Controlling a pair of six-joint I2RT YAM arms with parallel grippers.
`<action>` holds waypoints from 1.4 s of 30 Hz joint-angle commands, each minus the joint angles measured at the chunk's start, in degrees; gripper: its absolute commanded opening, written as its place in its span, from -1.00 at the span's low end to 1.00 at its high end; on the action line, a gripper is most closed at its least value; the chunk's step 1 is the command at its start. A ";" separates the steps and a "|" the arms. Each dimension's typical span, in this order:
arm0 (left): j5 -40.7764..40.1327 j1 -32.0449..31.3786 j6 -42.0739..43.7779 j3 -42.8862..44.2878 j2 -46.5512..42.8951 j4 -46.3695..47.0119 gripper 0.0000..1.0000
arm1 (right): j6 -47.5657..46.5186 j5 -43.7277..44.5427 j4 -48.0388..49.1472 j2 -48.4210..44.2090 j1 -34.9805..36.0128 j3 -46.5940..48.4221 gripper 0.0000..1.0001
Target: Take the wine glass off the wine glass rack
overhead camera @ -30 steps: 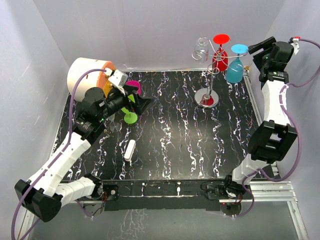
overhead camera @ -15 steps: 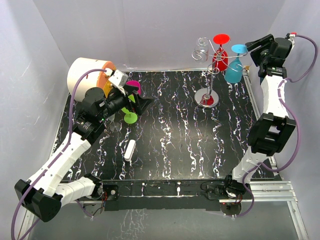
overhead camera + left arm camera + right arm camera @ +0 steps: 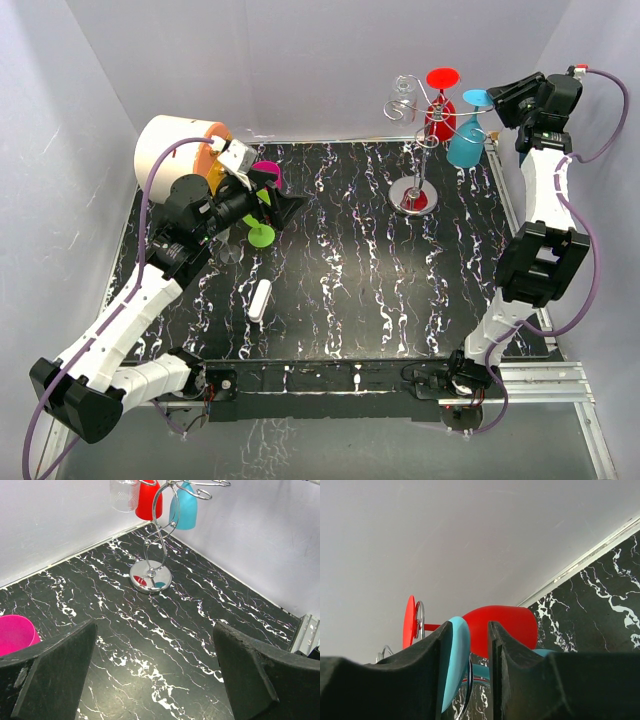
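Note:
The silver wire wine glass rack stands at the back right; a blue wine glass, a red one and a clear one hang on it upside down. My right gripper is up at the blue glass's foot. In the right wrist view the blue foot sits between the narrowly open fingers, against the left one, with a gap to the right one. My left gripper is wide open and empty beside a pink glass. The rack also shows in the left wrist view.
A cream drum lies at the back left, behind the left arm. A small white piece lies on the black marbled table. White walls close in the back and both sides. The pink glass has a green glass beside it.
My right gripper has moved left, toward the rack, and now straddles the blue glass's foot. The left arm has not moved.

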 commanded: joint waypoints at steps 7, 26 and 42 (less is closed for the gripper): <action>0.94 -0.25 0.66 -0.04 -0.13 1.69 0.97 | 0.39 -1.33 3.80 0.05 -0.15 3.28 -0.59; 1.34 -0.24 0.55 0.14 -0.04 1.50 0.97 | -1.75 0.73 0.57 -0.24 -0.15 8.05 -0.97; 1.82 -0.23 0.31 0.22 0.44 1.60 0.97 | 7.38 -1.64 2.32 -3.03 -0.24 6.38 -1.00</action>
